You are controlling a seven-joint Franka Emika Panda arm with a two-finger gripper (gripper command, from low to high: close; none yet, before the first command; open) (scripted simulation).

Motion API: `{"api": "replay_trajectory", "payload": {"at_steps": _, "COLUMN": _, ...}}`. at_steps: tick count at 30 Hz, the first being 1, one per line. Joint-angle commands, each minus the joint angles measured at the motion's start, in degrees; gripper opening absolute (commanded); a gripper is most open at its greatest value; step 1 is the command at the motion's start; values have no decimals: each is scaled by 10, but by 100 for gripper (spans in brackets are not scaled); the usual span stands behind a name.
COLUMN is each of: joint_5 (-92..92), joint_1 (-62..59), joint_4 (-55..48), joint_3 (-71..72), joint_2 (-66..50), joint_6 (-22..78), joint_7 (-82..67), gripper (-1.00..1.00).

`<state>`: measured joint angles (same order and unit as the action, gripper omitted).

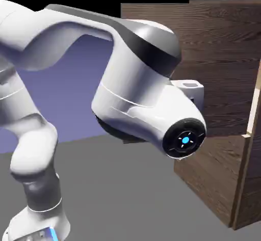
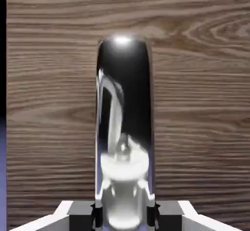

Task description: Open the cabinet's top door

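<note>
In the hand view the top door (image 2: 49,103) fills the frame as dark brown wood grain. Its silver bar handle (image 2: 124,103) runs up the middle, large and shiny. My gripper (image 2: 124,221) is shut on the handle, with a grey fingertip (image 2: 80,216) on each side of the bar at the bottom edge. In the exterior view the cabinet (image 1: 219,41) stands at the right. The white arm's bulky wrist (image 1: 153,112) reaches to its front and hides the gripper and the handle there.
A pale exposed wood edge (image 1: 249,133) runs down the cabinet's right side in the exterior view. The grey table top (image 1: 127,194) spreads below the arm, and the blue-violet backdrop (image 1: 76,92) lies behind it.
</note>
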<state>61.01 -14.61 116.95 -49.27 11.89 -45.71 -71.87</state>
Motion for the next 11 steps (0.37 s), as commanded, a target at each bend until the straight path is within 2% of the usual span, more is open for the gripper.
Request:
{"api": "replay_trajectory", "payload": {"at_steps": 1, "joint_5": 1, "joint_1": 1, "joint_4": -17, "joint_3": -9, "joint_2": -21, "joint_6": 21, "joint_7": -9, "gripper": -100}}
{"api": "replay_trajectory", "payload": {"at_steps": 11, "joint_5": 21, "joint_1": -55, "joint_4": -193, "joint_3": -33, "joint_2": -225, "joint_6": 225, "joint_7": -111, "gripper": -100}}
